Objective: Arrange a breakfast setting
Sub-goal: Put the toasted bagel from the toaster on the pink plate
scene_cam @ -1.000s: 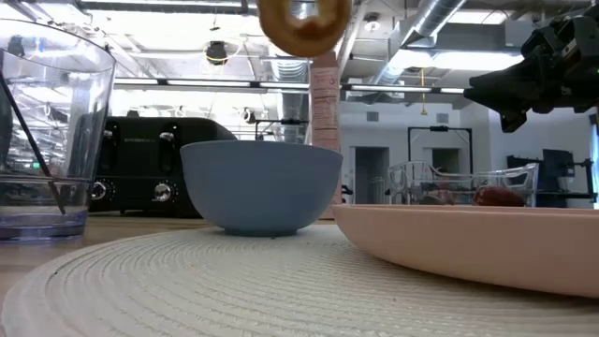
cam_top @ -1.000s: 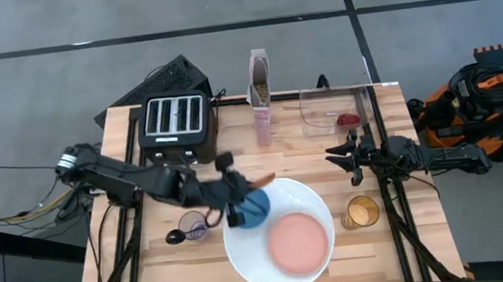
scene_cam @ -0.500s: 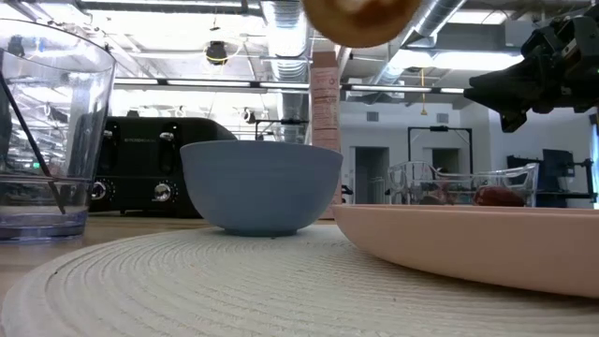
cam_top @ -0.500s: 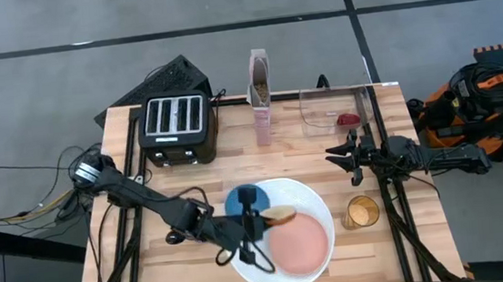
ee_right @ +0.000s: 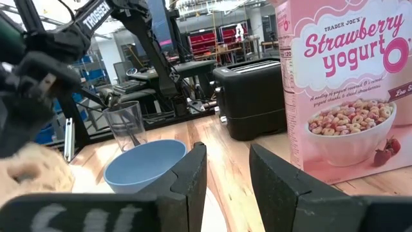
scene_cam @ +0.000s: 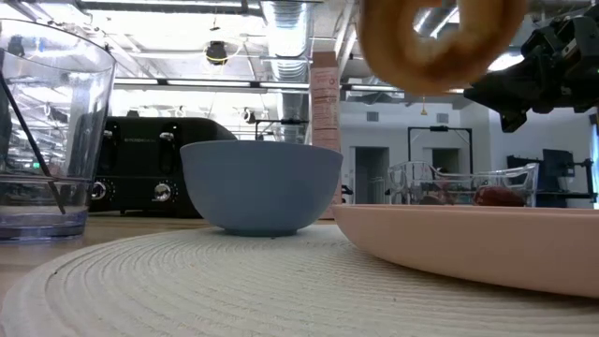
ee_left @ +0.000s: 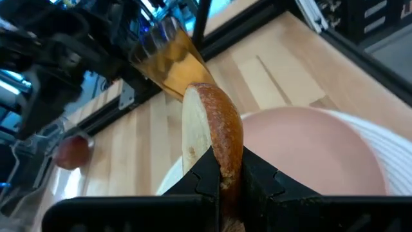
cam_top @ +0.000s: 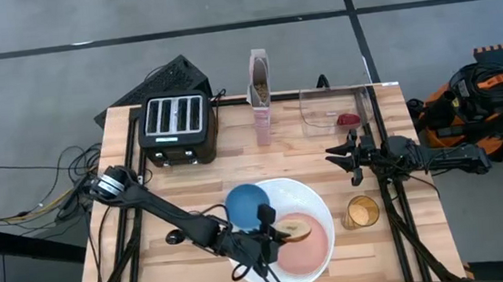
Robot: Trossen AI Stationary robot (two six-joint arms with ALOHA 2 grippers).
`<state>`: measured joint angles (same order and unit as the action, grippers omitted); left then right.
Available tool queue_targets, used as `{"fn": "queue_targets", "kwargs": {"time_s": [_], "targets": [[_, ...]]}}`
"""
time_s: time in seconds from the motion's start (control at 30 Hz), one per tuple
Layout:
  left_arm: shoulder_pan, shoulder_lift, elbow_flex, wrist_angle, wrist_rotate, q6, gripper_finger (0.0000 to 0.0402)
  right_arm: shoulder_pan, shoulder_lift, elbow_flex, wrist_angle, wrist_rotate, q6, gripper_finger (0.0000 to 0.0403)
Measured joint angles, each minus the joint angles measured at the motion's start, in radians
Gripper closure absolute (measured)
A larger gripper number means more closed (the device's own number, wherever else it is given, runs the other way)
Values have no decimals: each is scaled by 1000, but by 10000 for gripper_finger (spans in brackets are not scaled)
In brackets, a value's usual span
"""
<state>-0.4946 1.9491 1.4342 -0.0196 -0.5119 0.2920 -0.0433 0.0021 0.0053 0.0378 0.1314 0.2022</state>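
Observation:
My left gripper is shut on the toasted bagel half, which is above the small pink plate. The pink plate lies on the large white plate. The small blue bowl stands on the white plate's far left part. The black spoon stands in a clear glass. The small red fruit lies in a clear container at the far right. My right gripper is open and empty, to the right of the plates. My left gripper pinches the bagel half between its two fingers at one edge, one finger on each flat side. The fingers come from the table's left, slanting down. The bagel stands out past the fingertips, lifted clear of the pink plate.
A glass of orange drink stands right of the white plate. The black toaster and the tall cereal box stand at the far edge. The glass with the spoon stands left of the bowl, under my left arm.
My left gripper has carried the bagel half from beside the blue bowl toward the table's right and near edges, to above the pink plate. The bagel has stayed lifted clear throughout. My right arm has kept still.

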Motion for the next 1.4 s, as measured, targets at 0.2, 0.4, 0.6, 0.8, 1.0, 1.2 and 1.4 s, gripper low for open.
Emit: {"fn": "queue_targets", "kwargs": {"time_s": [0.2,0.4,0.6,0.8,1.0,1.2,1.4], "targets": [[0,73,0,60,-45,25,381,0,0,0,0,0,0,264],[2,136,0,106,-69,41,381,0,0,0,0,0,0,264],[10,166,0,146,-66,43,381,0,0,0,0,0,0,264],[25,199,0,145,-27,31,381,0,0,0,0,-1,0,264],[39,199,0,139,-27,28,381,0,0,0,0,-1,0,264],[60,199,0,115,3,-9,381,0,0,0,0,-1,0,264],[68,199,0,91,37,-30,381,0,0,0,0,0,0,264]]}}
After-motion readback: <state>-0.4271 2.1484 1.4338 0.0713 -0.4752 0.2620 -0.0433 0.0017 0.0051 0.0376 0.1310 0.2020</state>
